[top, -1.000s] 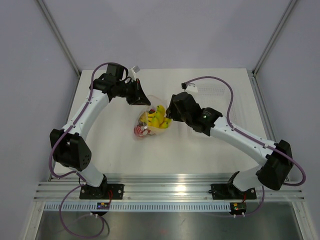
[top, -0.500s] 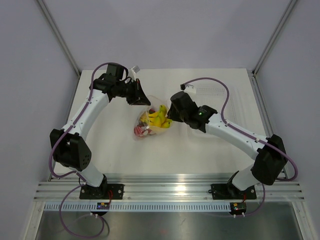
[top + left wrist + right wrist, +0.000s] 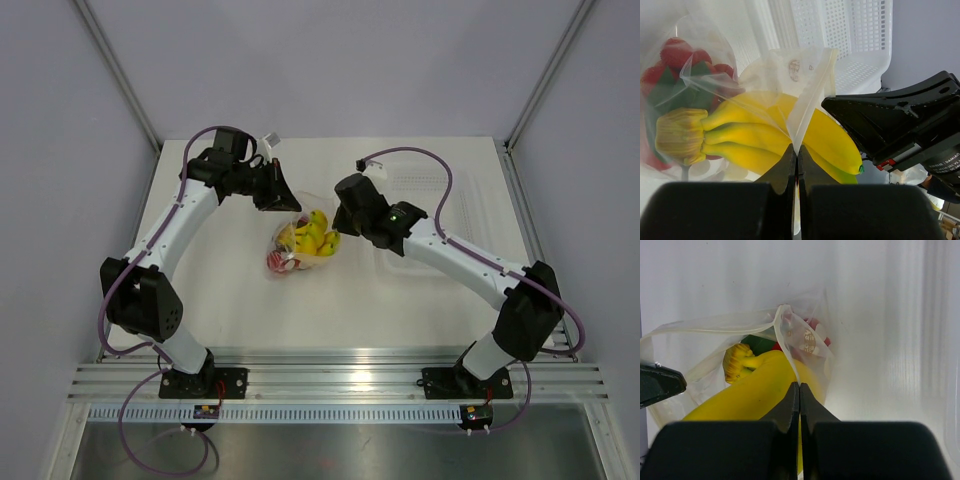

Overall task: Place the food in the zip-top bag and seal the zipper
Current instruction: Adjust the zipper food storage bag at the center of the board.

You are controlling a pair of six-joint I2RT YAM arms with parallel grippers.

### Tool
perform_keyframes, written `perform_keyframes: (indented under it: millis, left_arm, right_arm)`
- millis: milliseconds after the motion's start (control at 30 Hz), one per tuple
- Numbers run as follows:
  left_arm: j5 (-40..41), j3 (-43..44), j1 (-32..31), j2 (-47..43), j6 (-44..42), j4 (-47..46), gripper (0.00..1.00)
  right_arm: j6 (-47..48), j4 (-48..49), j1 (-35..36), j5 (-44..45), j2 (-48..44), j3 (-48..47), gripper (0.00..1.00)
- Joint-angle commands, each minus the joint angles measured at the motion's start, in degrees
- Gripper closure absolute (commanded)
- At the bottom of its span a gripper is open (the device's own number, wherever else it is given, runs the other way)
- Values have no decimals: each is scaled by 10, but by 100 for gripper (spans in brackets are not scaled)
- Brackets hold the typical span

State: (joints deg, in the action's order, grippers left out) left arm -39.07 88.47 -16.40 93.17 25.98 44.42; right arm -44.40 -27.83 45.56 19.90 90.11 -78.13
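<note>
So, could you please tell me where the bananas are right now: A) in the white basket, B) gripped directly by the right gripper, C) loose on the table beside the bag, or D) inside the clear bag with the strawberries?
D: in both wrist views the bananas sit behind the plastic of the bag beside the strawberries, while the left gripper and the right gripper each pinch only a bag edge.

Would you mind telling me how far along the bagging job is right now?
Done: the bananas and strawberries sit inside the zip-top bag. In hand: the left gripper and right gripper are each shut on the bag's top edge, at opposite ends. Left: the mouth looks unsealed between them, so the sealing remains to be done.
</note>
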Motion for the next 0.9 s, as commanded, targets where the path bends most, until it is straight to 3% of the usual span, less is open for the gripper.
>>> perform_keyframes:
  millis: [0, 300, 400, 500, 667, 867]
  left_arm:
    - [-17, -6, 0, -22, -2, -18, 100]
    - [-2, 79, 0, -94, 14, 16, 100]
    - [9, 47, 1, -84, 12, 4, 100]
    - [6, 90, -2, -29, -15, 80, 100]
    - [5, 127, -7, -103, 7, 46, 100]
    - [-21, 7, -10, -42, 7, -9, 100]
  right_arm:
    - [7, -9, -6, 20, -9, -33, 100]
    - [65, -40, -6, 12, -99, -119, 100]
    - [73, -56, -23, 23, -64, -101, 100]
    - [69, -99, -27, 6, -32, -139, 100]
    - [77, -28, -27, -14, -103, -113, 100]
    - [71, -20, -28, -20, -25, -77, 100]
